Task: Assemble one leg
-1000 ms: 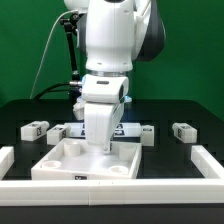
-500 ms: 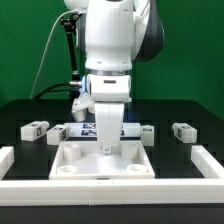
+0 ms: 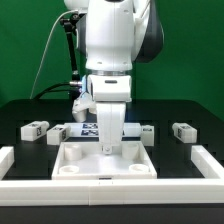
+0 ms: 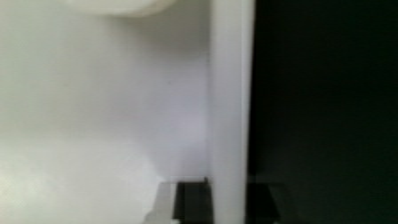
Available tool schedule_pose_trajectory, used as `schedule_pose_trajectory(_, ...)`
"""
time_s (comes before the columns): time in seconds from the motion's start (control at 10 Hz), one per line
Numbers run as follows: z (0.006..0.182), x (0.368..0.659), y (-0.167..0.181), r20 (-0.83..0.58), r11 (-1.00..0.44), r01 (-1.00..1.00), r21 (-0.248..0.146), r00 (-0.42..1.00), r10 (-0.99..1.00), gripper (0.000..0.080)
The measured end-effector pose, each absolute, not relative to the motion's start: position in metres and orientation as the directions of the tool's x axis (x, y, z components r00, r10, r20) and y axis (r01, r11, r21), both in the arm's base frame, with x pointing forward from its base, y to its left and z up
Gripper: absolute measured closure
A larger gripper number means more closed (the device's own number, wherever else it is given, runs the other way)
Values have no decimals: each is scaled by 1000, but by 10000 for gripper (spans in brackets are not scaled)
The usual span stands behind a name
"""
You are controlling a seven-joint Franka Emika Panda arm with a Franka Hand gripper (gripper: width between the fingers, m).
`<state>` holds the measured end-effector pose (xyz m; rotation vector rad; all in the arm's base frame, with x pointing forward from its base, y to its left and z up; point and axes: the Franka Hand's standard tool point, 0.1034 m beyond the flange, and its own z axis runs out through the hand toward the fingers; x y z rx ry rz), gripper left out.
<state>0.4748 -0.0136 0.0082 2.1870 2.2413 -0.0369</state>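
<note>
On the exterior view's left, two legs lie loose on the black table (image 3: 200, 112). In the centre, the gripper (image 3: 108, 147) appears clamped on a thin wall of the white tray-shaped part (image 3: 75, 160); that narrow pinch could slip or twist. Another leg (image 3: 183, 130) lies well right, untouched.

The exterior view faces the arm (image 3: 108, 45) from low across the table (image 3: 25, 108), fairly near. The wrist view, at the gripper (image 3: 108, 149), hugs the square white part (image 4: 107, 120), which both share.
</note>
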Motion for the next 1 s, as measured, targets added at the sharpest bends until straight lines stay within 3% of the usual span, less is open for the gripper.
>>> schedule_pose_trajectory(0.6, 8, 482, 63, -14, 49, 999, 4, -49, 999, 742)
schedule_pose_trajectory(1.0, 8, 491, 76, -17, 2, 1000, 2, -2, 1000, 742)
